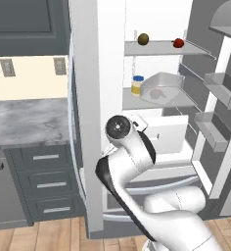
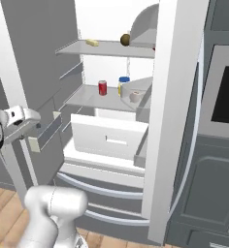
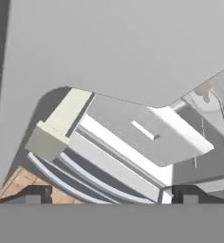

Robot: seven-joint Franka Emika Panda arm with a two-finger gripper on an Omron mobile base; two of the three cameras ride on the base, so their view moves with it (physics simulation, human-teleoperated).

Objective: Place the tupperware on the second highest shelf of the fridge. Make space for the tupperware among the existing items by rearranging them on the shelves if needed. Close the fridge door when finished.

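Observation:
The fridge (image 1: 156, 142) stands with both doors open. The tupperware (image 1: 161, 88), a shallow pale tub, rests on the lower of the two shelves (image 1: 137, 102) that I can see, beside a yellow blue-lidded jar (image 1: 136, 85). A red can (image 2: 102, 87) stands on that same slab. The shelf above (image 1: 159, 48) carries a brown round fruit (image 1: 143, 38) and a red fruit (image 1: 178, 43). My gripper (image 3: 113, 193) is open with nothing between its fingertips (image 3: 38, 192). It hovers low in front of the fridge, near the left door (image 2: 34, 58), well apart from the tupperware.
A white drawer (image 2: 109, 138) sits below the shelves. A beige bin sits on the left door. The right door (image 1: 220, 88) carries grey bins. A marble counter (image 1: 24, 120) with grey drawers stands to the left, and an oven (image 2: 225, 94) to the right.

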